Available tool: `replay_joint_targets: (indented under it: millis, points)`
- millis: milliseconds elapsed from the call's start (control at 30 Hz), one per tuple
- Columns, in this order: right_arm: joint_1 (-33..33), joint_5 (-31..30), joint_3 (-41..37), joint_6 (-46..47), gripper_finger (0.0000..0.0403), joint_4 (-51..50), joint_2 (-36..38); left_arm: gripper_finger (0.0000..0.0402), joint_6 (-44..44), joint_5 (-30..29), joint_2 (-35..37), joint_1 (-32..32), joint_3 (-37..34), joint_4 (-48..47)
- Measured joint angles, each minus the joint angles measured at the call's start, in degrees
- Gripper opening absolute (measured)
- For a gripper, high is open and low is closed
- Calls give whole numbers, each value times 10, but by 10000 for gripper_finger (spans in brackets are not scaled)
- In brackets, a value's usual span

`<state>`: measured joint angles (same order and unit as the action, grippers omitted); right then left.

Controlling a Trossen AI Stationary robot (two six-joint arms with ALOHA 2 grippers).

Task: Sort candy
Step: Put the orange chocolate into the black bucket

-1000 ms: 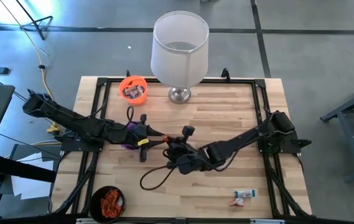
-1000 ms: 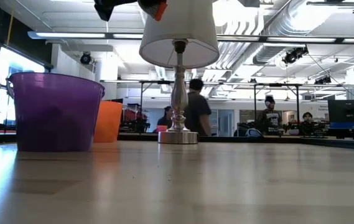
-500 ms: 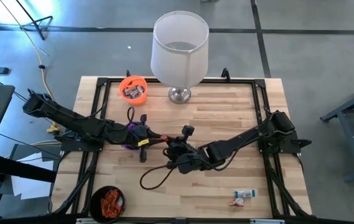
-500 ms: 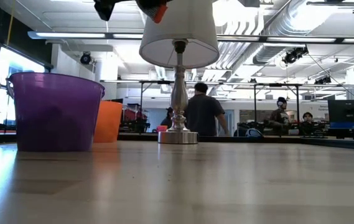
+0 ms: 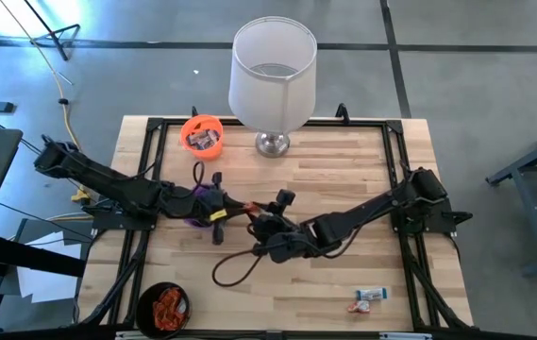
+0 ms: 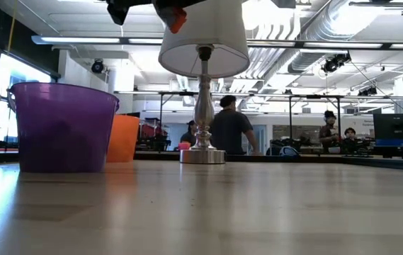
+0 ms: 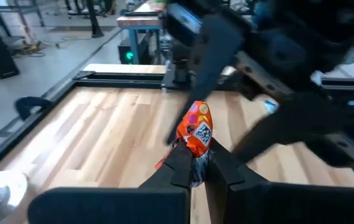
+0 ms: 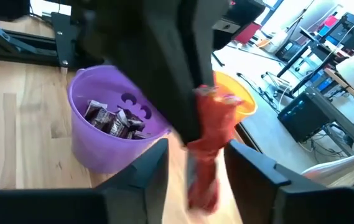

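**Operator:** Since the earlier frames, what has changed at mid-table?

**Technician:** A handover is under way. The left gripper [image 7: 200, 167] has pressed its fingers onto the shiny orange-red wrapped candy [image 7: 196, 127], while the right gripper [image 8: 196, 163] has spread its fingers; the sweet hangs between them, apparently released.

**Operator:** Where is the candy?

**Technician:** In the air above the wooden table [image 5: 344, 175], just beside the purple plastic cup [image 8: 105, 134], which holds dark brown wrapped sweets [image 8: 111, 119].

**Operator:** What does that mean for sorting?

**Technician:** The left arm likely carries it to the matching cup. The black cup [image 5: 164, 308] at the near-left corner holds orange-red wrappers. Two candies [image 5: 368, 298] remain near the right edge.
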<state>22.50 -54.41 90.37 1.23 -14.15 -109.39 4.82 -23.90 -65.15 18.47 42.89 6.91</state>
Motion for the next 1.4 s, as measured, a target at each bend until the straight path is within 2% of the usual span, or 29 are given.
replay_joint_targets:
  millis: [233,367,500,633,833,1067,1233,1400]
  points:
    - [12,0,0,32,186,-75,21,1,-13,-55,44,0,0,-35]
    - [37,8,0,122,188,-170,52,1,56,-53,86,3,0,-104]
    - [62,33,0,235,188,-277,77,1,207,-34,112,41,0,-232]
    - [83,59,0,335,188,-381,80,1,409,-11,114,119,0,-323]
    - [99,104,-1,468,188,-490,80,1,628,-1,103,262,0,-290]
    - [120,105,-2,580,188,-570,80,1,891,-77,59,414,2,-293]
    - [128,99,-2,620,188,-591,80,1,1092,-53,-3,482,67,-356]
    - [128,46,-2,630,188,-591,78,1,1182,-9,-68,504,183,-538]
